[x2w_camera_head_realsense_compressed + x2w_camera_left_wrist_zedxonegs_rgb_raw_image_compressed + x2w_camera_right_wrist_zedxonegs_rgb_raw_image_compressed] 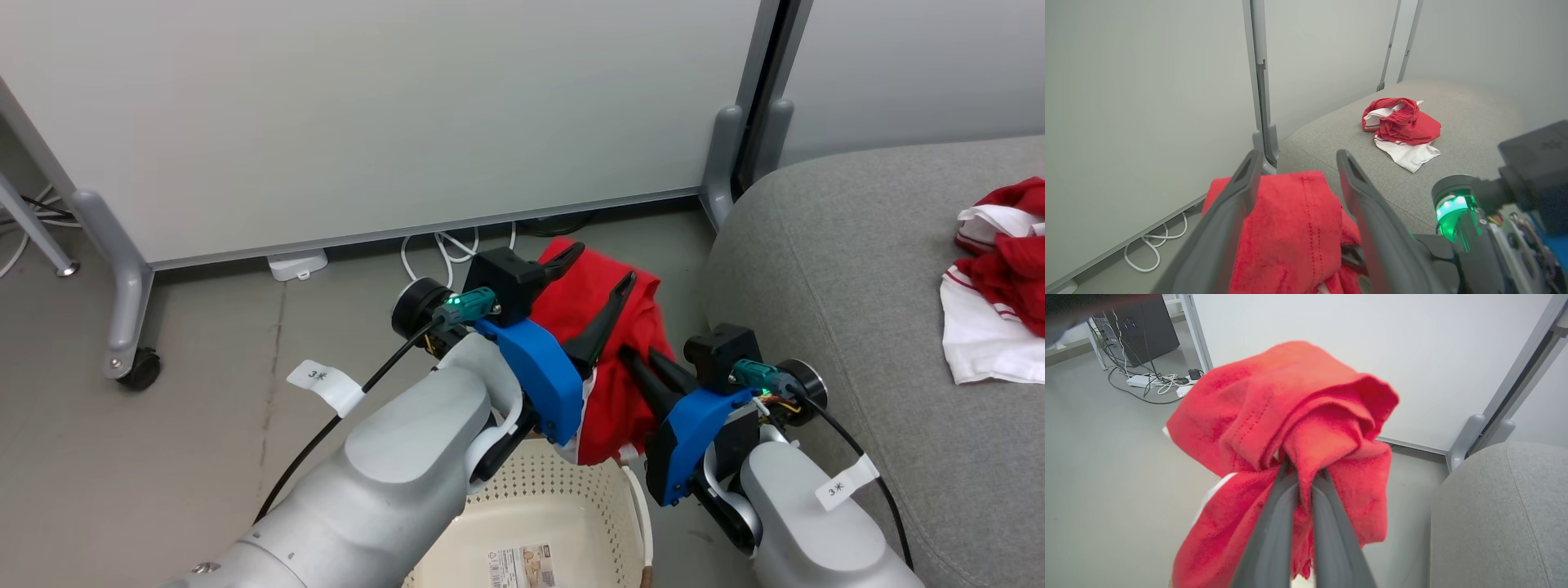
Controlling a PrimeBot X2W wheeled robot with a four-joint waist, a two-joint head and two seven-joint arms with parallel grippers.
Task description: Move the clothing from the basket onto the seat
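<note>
Above basket (571, 482): red garment (571, 306) clamped in right fingers (1274, 531); left fingers (1224, 220) apart; second garment (1004, 278) on seat (816, 269).

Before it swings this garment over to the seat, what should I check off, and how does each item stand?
1. Right gripper shut on held garment: ok.
2. Left gripper free of fabric: cannot tell; open, garment between its fingers.
3. Hem clear of basket: cannot tell; hangs near rim.
4. Bare seat beside other garment: ok.
5. Basket otherwise empty: cannot tell; forearm hides part.
</note>
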